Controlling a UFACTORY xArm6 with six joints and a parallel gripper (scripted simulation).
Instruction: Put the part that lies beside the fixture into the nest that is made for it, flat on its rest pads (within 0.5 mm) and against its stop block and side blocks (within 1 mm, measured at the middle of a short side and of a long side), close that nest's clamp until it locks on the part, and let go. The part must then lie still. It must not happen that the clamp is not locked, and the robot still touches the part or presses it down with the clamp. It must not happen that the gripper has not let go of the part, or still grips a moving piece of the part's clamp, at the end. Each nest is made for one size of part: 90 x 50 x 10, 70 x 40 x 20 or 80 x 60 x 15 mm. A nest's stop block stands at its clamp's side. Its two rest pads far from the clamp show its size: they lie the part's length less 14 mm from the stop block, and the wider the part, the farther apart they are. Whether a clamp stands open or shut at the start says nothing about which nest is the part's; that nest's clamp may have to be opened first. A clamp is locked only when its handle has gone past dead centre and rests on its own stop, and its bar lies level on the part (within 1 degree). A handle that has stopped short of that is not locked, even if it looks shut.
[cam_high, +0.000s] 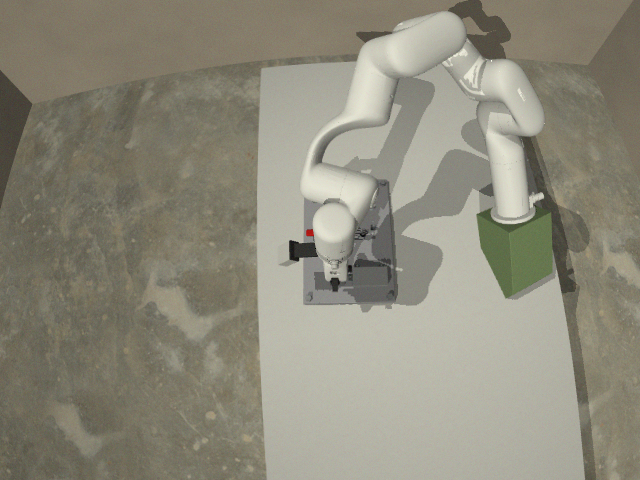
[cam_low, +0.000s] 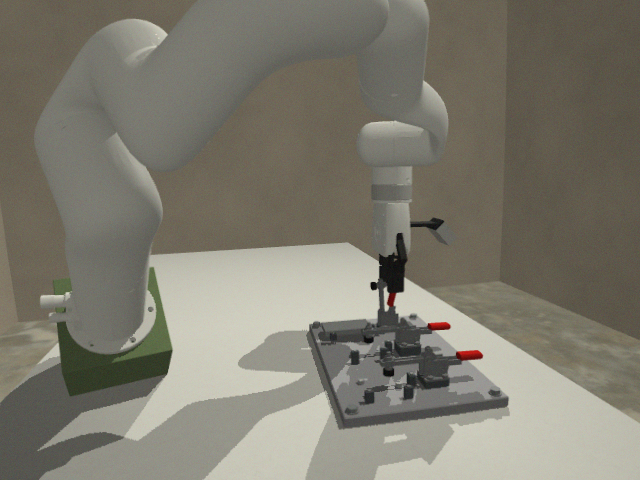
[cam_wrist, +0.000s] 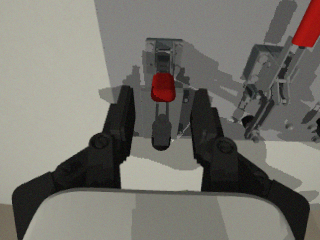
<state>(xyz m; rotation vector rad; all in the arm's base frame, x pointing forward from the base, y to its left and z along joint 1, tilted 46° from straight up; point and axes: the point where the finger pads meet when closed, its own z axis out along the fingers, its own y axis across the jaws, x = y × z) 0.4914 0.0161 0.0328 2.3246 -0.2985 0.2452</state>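
open jaws straddle upright red clamp handle (cam_wrist: 162, 89)

A long, pale grey rectangular table top (cam_high: 413, 372) runs through the middle of the top view, with soft dark shadows (cam_high: 434, 201) falling across its far half. On its right edge stands a green box-shaped pedestal (cam_high: 522, 258) — seen from the exterior view as a low green block (cam_low: 149, 356) near the table's left end. Around the table lies a mottled grey-brown concrete floor (cam_high: 129, 289), blotched with lighter patches. Plain beige-brown walls (cam_low: 289, 170) close the room behind the table — they meet in a corner (cam_low: 504, 155) at the right of the exterior view, where a strip of the same floor (cam_low: 558, 320) shows beyond the table edge.
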